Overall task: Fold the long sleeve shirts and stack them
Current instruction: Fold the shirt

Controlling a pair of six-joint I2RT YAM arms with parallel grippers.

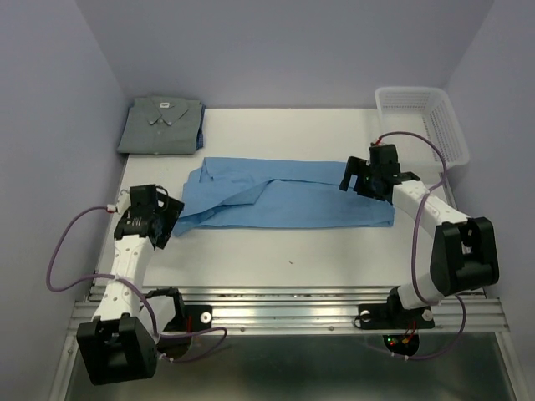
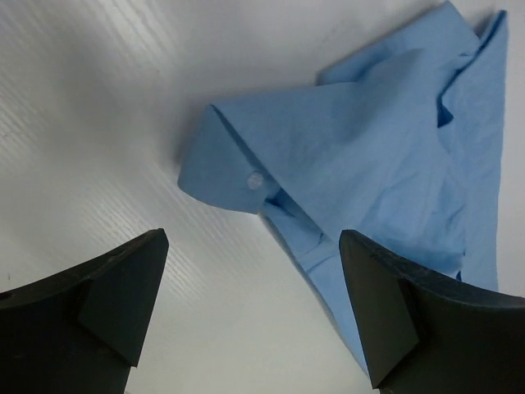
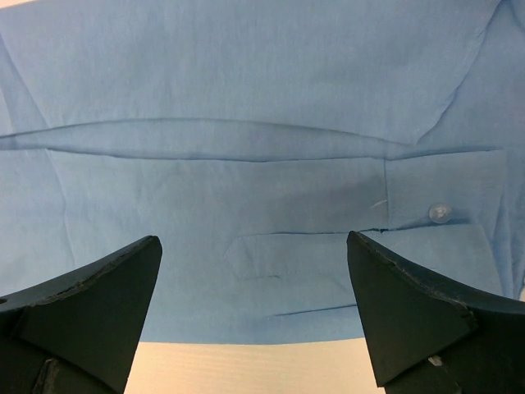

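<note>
On the table, top view: a flat white table top [image 1: 334, 125] carries two shirts and a basket.
Blue shirt: a thin light sky-blue cloth shirt [image 1: 288, 194] lies as a long band across the middle of the table, partly folded along its length and creased on its left half.
Grey shirt: a dull grey collared button shirt [image 1: 161, 125] lies folded into a neat rectangle at the far left corner. Its collar and a small white neck label [image 1: 165, 105] show on top, and it is apart from the blue shirt.
Basket: a white plastic mesh basket [image 1: 447, 125] stands at the far right corner.
Left gripper: the black two-finger left gripper [image 1: 171, 219] is just beside the near left end of the blue shirt.
Right gripper: the black right gripper [image 1: 349, 177] is over the right end of the blue shirt.
Left wrist view, pincer: the two dark fingers [image 2: 107, 304] stand wide apart and hold nothing.
Left wrist view, shirt: a folded corner of the blue shirt with a small white button [image 2: 255, 180] lies ahead on the table. The cloth runs behind one finger, and contact cannot be told.
Right wrist view, pincer: the fingers [image 3: 90, 304] are spread wide and hold nothing.
Right wrist view, shirt: blue cloth fills nearly the whole picture. A cuff [image 3: 443, 185] with a white button is at the right side, and a strip of table shows at the lower edge.
</note>
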